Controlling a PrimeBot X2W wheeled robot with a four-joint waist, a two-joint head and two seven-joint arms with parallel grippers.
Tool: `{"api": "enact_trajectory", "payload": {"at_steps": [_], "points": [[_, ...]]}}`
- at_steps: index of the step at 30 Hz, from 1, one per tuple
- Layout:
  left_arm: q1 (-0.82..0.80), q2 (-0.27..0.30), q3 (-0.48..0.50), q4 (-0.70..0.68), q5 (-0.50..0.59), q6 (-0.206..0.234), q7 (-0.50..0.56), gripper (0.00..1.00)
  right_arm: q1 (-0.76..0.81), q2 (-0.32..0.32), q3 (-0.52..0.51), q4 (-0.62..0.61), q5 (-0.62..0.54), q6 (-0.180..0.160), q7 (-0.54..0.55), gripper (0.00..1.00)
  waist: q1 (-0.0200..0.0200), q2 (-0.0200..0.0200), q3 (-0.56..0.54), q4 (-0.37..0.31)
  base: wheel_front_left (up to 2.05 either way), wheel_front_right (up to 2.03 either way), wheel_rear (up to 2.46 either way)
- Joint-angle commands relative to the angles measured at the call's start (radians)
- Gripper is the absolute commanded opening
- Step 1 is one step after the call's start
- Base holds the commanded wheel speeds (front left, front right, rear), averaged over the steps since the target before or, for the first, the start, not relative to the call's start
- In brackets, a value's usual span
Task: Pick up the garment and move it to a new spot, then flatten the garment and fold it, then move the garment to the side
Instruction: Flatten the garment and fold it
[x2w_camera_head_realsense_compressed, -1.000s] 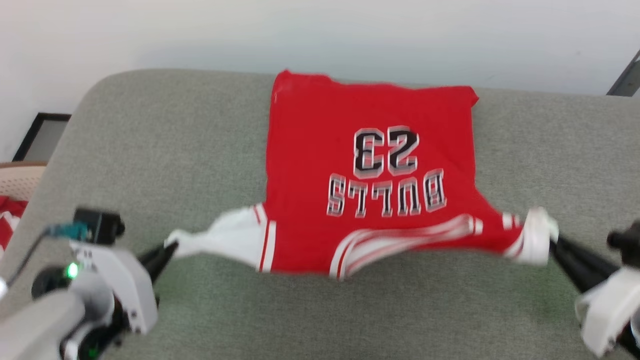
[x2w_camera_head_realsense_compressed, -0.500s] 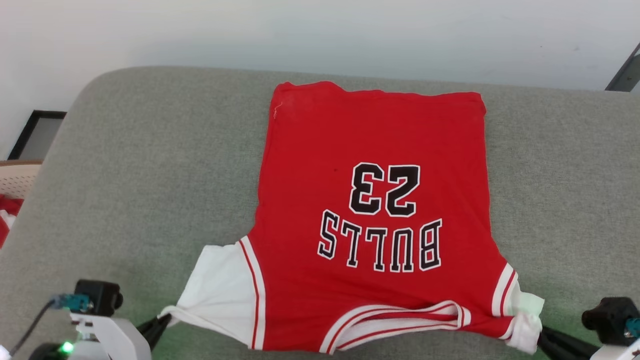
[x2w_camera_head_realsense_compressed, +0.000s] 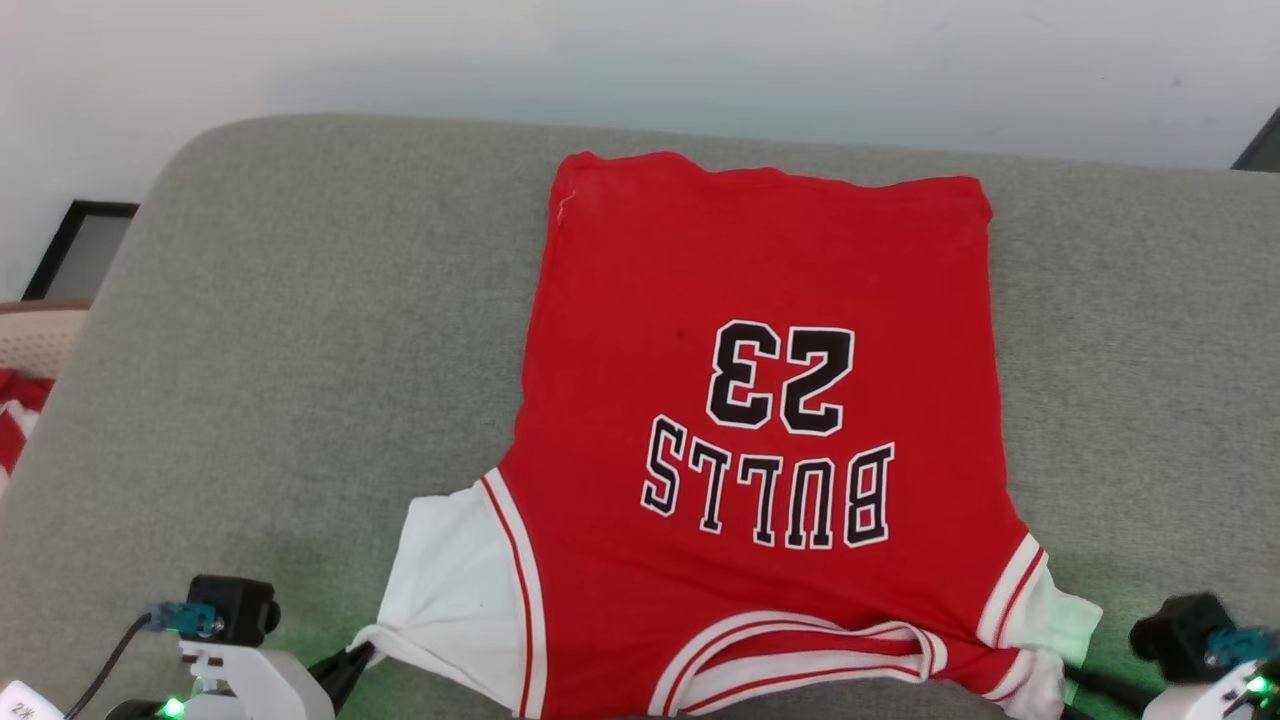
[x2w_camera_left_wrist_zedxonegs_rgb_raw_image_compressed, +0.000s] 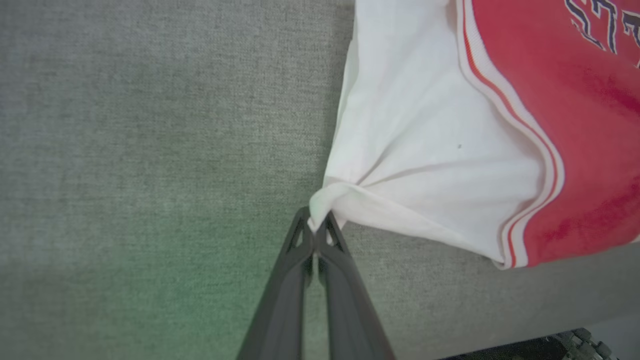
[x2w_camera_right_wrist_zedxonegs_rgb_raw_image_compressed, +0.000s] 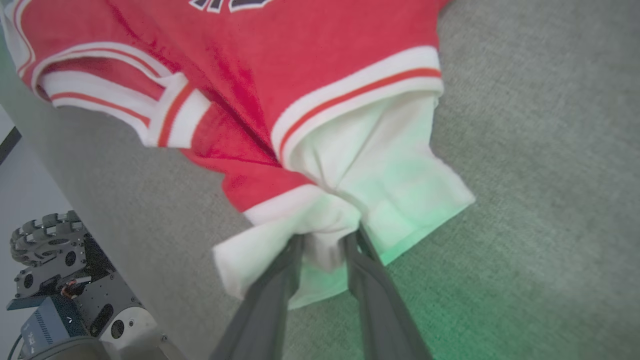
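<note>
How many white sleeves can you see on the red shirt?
2. The left sleeve lies spread at the garment's near left corner, its tip pinched by the left gripper. The right sleeve is bunched between the right gripper's parted jaws.

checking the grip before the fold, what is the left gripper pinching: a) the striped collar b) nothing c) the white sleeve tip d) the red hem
c: in the left wrist view the left gripper is shut on the bunched tip of the white sleeve of the garment.
</note>
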Motion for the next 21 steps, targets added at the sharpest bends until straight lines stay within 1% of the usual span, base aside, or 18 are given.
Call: {"api": "enact_trajectory", "payload": {"at_steps": [1,5,6,9,11,14,17,18,21], "points": [[-0.003,-0.005,-0.001,0.003,0.008,-0.003,-0.003,0.0,-0.014,-0.007,-0.013,-0.013,0.015,-0.002,0.013,1.0,0.0,0.0,0.008,0.008,0.0,0.0,0.0],[-0.012,-0.013,0.0,-0.005,0.009,-0.002,-0.001,0.0,-0.024,-0.047,-0.091,-0.083,0.045,-0.002,0.05,1.0,0.0,0.0,0.021,0.022,0.0,0.0,0.0],[-0.012,-0.013,0.0,-0.005,0.009,-0.002,-0.001,0.0,-0.024,-0.047,-0.091,-0.083,0.045,-0.002,0.05,1.0,0.0,0.0,0.021,0.022,0.0,0.0,0.0],[-0.024,-0.019,0.001,-0.019,0.018,0.002,-0.003,0.0,-0.036,-0.069,-0.193,-0.146,0.066,-0.002,0.075,1.0,0.0,0.0,0.036,0.033,0.0,0.0,0.0],[-0.032,-0.025,0.004,-0.029,0.026,0.0,-0.008,0.0,-0.059,-0.059,-0.278,-0.167,0.046,-0.002,0.085,1.0,0.0,0.0,0.05,0.042,0.0,0.0,0.0],[-0.049,-0.035,0.005,-0.039,0.039,0.0,-0.008,0.0,-0.12,-0.025,-0.363,-0.166,-0.008,-0.002,0.112,1.0,0.0,0.0,0.076,0.06,0.0,0.0,0.0],[-0.071,-0.054,0.006,-0.045,0.05,-0.006,-0.009,0.0,-0.229,0.036,-0.43,-0.115,-0.065,-0.002,0.141,1.0,0.0,0.0,0.108,0.083,0.0,0.0,0.0],[-0.078,-0.06,0.005,-0.045,0.054,-0.009,-0.009,0.0,-0.27,0.066,-0.451,-0.079,-0.083,-0.002,0.15,1.0,0.0,0.0,0.12,0.091,0.0,0.0,0.0],[-0.106,-0.084,0.003,-0.041,0.072,-0.022,-0.004,0.0,-0.408,0.132,-0.47,0.031,-0.142,-0.002,0.17,1.0,0.0,0.0,0.155,0.119,0.0,0.0,0.0]]}}
